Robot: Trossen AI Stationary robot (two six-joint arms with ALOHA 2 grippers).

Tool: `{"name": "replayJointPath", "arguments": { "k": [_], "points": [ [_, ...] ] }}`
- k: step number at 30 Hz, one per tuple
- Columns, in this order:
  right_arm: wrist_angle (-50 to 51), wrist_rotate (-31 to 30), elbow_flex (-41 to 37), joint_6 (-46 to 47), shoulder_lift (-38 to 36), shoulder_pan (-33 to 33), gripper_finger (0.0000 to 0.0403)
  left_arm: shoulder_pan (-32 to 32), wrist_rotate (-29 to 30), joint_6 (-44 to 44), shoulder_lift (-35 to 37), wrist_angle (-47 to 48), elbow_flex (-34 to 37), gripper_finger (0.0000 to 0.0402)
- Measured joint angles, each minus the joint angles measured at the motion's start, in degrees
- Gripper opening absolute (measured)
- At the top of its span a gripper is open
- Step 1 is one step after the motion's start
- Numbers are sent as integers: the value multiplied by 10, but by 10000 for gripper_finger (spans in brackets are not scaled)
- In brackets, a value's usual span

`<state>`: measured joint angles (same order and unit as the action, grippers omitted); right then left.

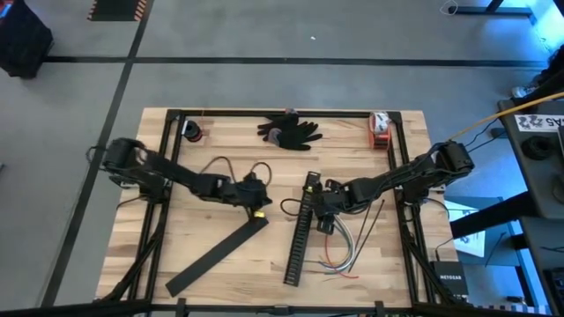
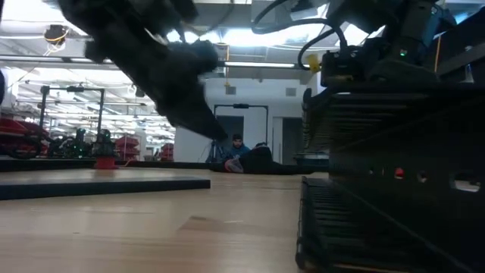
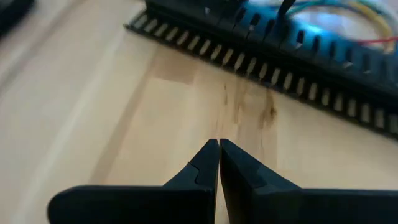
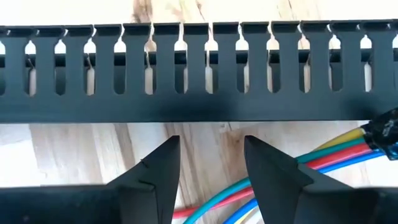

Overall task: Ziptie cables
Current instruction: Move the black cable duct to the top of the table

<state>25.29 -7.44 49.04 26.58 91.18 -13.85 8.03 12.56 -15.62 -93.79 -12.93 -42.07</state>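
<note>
Several glossy round cables (image 4: 261,186) | slotted matte bar (image 4: 186,81) | grained wood table (image 1: 220,273)

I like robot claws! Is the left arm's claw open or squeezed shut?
Shut. In its wrist view the left gripper has both fingertips pressed together above the bare wooden table, holding nothing.

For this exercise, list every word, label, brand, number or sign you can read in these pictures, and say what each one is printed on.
"NETGEAR": on the dark box off the table's right edge, only just readable.
White label on the equipment at right: printed, too small to read.
Orange object at the table's far right corner: markings blurred.
Nothing else readable.
</note>
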Motion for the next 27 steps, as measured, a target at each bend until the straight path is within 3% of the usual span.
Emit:
{"name": "replayJointPath", "arguments": {
  "k": [5,16,21,27],
  "points": [
    [3,26,0,1,0,0,169,2,-42,40,-83,-74,-55,8],
    [-23,24,0,1,0,0,169,-3,-71,100,-203,-74,-160,8],
    [-33,10,1,-6,2,0,169,-2,-98,128,-216,-74,-194,7],
    [-96,1,0,-31,33,0,169,-3,-98,128,-167,-41,-206,8]
  ]
}}
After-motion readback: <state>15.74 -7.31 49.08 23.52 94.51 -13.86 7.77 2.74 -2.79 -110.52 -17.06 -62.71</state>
